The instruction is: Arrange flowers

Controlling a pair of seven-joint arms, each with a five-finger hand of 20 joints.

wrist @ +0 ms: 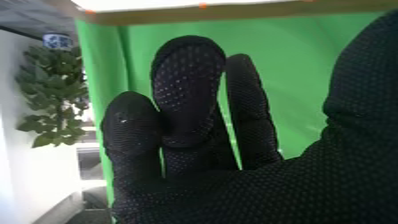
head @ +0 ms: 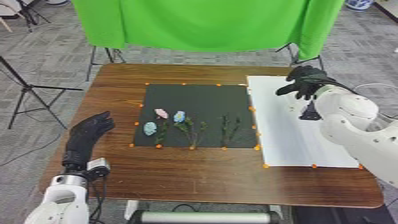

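Note:
In the head view my right hand (head: 306, 82) is over the far end of the white sheet (head: 298, 145), fingers relaxed and holding nothing. My right hand (wrist: 200, 195) fills much of the right wrist view, its thumb apart from the fingers. My left hand (head: 87, 134) is open over the table's left side. On the dark mat (head: 200, 97) lie a pink flower (head: 161, 113), a blue-white flower (head: 179, 116) and a light blue flower (head: 150, 128), with green stems toward the near edge. Thin green sprigs (head: 234, 129) lie farther right. A dark object (head: 310, 114) stands on the sheet beside my right arm, partly hidden.
The brown table (head: 178, 170) carries small orange markers around the mat and sheet. A green cloth (head: 209, 25) hangs beyond its far edge. Black stands (head: 30, 86) are on the floor at the left, and a leafy plant (wrist: 55, 92) is in the background.

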